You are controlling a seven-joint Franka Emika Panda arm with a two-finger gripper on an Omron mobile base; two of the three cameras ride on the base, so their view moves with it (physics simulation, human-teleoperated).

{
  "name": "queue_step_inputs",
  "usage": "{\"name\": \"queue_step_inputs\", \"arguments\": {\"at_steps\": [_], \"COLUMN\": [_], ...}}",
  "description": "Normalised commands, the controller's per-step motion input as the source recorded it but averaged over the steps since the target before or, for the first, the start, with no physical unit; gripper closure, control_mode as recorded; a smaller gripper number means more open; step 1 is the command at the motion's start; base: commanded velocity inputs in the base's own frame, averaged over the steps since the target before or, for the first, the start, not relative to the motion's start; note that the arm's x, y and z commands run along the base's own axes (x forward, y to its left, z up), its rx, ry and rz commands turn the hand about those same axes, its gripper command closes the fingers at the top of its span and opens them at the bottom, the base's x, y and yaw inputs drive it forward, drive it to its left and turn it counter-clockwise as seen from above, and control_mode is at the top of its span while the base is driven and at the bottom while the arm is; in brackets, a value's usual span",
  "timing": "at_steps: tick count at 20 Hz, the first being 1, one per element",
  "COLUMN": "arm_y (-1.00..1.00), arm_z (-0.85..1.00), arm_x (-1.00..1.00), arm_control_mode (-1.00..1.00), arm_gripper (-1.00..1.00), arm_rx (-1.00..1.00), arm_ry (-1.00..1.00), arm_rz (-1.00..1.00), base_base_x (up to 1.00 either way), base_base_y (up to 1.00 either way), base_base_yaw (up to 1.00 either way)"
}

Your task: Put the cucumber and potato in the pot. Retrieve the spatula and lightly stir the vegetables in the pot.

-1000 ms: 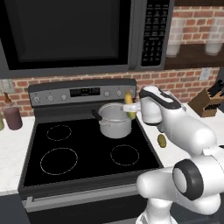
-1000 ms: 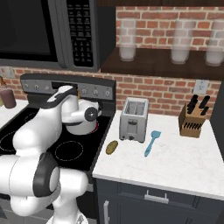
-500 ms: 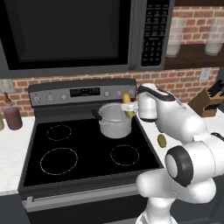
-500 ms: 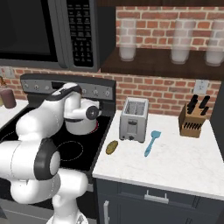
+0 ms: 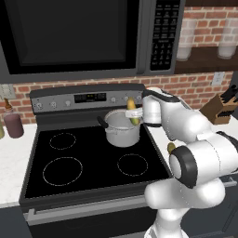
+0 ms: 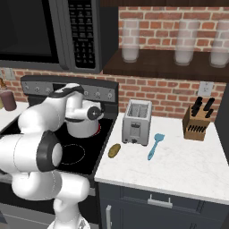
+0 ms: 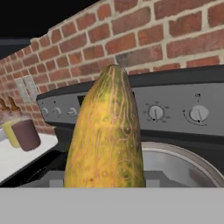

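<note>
Cucumber (image 5: 132, 110) is gripped upright by the gripper (image 5: 135, 116), just above the pot (image 5: 122, 131); potato (image 6: 114, 150) is seen on counter (image 6: 179, 165).

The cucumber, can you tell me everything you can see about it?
The cucumber is a fat oblong vegetable, yellow-orange with olive-green streaks and a bumpy skin, narrowing to a greenish tip. The gripper holds it around its middle, so it stands nearly upright. It hangs over the right rim of the steel pot on the stove's back right burner, with its lower end dipping inside. Whether it touches the pot cannot be told.
</note>
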Motion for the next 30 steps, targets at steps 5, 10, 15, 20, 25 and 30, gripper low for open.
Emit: {"name": "queue_step_inputs", "arguments": {"at_steps": [5,10,15,20,25,30], "arm_y": [0.13,0.0,0.0,0.04,0.13,0.04], "arm_z": [-0.25,-0.26,-0.28,-0.09,-0.12,-0.38], "arm_x": [0.22,0.1,0.09,0.27,0.29,0.08], "arm_control_mode": [-1.0,-1.0,-1.0,-1.0,-1.0,-1.0], "arm_gripper": [1.0,1.0,1.0,1.0,1.0,1.0], "arm_rx": [-0.06,-0.03,-0.02,0.0,0.0,0.0], "arm_ry": [0.0,0.0,0.0,-0.02,-0.03,-0.01], "arm_rz": [0.0,0.0,0.0,0.0,0.0,0.0], "base_base_x": [0.0,0.0,0.0,0.0,0.0,0.0], "base_base_y": [0.0,0.0,0.0,0.0,0.0,0.0], "base_base_yaw": [0.0,0.0,0.0,0.0,0.0,0.0]}}
